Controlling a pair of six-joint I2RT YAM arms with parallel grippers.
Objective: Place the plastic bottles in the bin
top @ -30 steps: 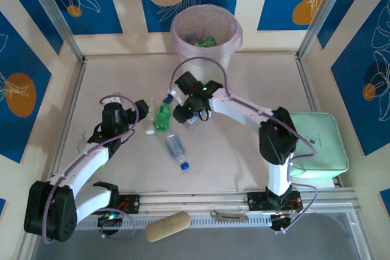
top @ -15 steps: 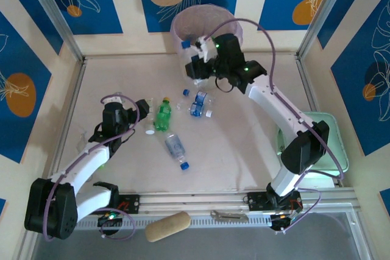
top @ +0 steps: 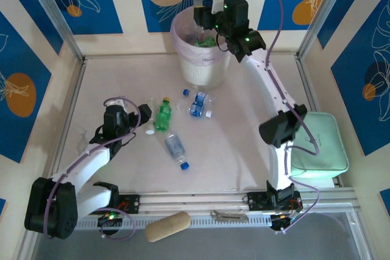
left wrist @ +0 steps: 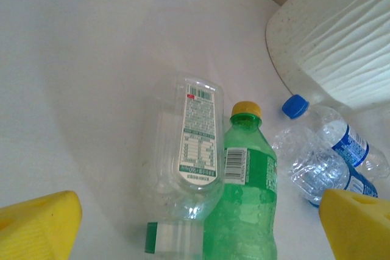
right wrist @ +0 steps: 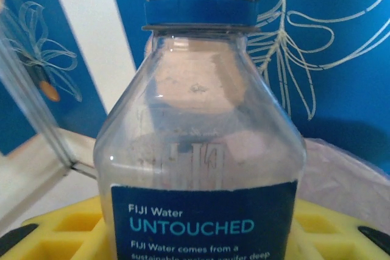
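Observation:
My right gripper [top: 207, 10] hangs over the back rim of the bin [top: 204, 68], shut on a clear Fiji bottle [right wrist: 204, 150] with a blue cap and dark blue label; its yellow fingers [right wrist: 61, 235] flank the bottle's base. Green bottles lie inside the bin. My left gripper [top: 145, 114] hovers low over the table, open, its yellow fingertips [left wrist: 36, 223] wide apart around a green bottle [left wrist: 247, 199] and a clear bottle [left wrist: 195, 144] lying side by side. A crushed blue-labelled bottle [top: 198, 103] and another clear bottle [top: 175, 147] lie on the table.
A pale green tray [top: 317, 144] sits at the right edge. On the front rail lie a tan roll [top: 167, 225] and a metal tool [top: 228, 215]. A blue cap [top: 186, 92] sits on a clear bottle's neck, and a white cap [top: 149, 131] rests among the bottles. Walls enclose the table.
My right arm has carried the Fiji bottle from the table's middle up and back to above the bin. The left arm has barely moved.

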